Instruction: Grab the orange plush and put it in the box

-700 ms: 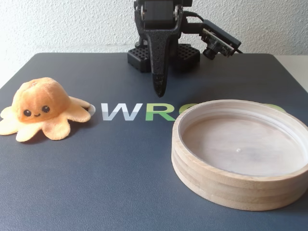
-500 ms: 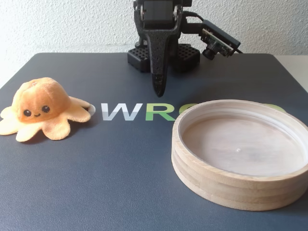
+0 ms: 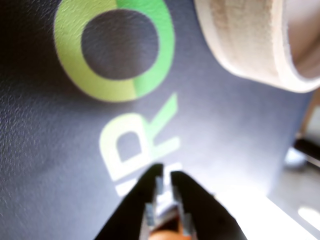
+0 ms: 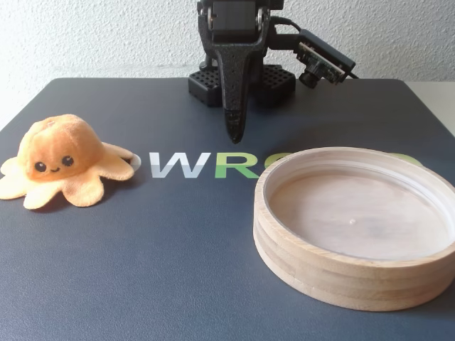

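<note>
The orange plush [image 4: 58,159] is a small octopus with black eyes and a smile. It sits on the dark mat at the left in the fixed view, facing the camera. The box [image 4: 355,266], a wide shallow round wooden tray, sits at the front right and is empty; its rim also shows in the wrist view [image 3: 250,40] at the top right. My gripper [image 4: 234,133] hangs point-down above the mat's middle, behind the printed letters, apart from both. In the wrist view the gripper [image 3: 166,176] has its black jaws nearly together and holds nothing.
The dark mat [image 4: 142,270] carries large white and green letters [image 4: 213,165]; they also show in the wrist view [image 3: 135,145]. The arm's black base [image 4: 242,82] stands at the mat's back edge. A white wall lies behind.
</note>
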`<state>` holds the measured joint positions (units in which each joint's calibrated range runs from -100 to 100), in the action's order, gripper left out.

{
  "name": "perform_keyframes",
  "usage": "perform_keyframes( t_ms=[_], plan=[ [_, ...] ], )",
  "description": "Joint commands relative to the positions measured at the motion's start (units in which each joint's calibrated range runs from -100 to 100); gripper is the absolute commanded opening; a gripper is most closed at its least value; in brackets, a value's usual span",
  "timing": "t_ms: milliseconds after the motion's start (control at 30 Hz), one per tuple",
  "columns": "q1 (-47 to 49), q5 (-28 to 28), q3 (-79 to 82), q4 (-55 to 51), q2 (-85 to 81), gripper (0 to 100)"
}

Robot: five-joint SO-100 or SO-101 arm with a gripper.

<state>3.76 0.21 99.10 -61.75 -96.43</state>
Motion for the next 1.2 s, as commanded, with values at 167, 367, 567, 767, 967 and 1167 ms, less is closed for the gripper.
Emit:
perform_keyframes(
  t_ms=[167,367,567,767,967,1167],
  plan=[
    [-0.2,-0.2,0.7,-0.1,-0.4,1],
    [0.1,-0.3,0.7,-0.1,-0.5,1],
    [-0.3,-0.1,0.7,-0.1,-0.5,1],
    [0.2,0.0,0.7,0.2,-0.5,1],
    [0.2,0.3,-1.7,1.6,-0.5,1],
    [1.7,0.5,-14.8,0.1,6.5,1]
  ],
)
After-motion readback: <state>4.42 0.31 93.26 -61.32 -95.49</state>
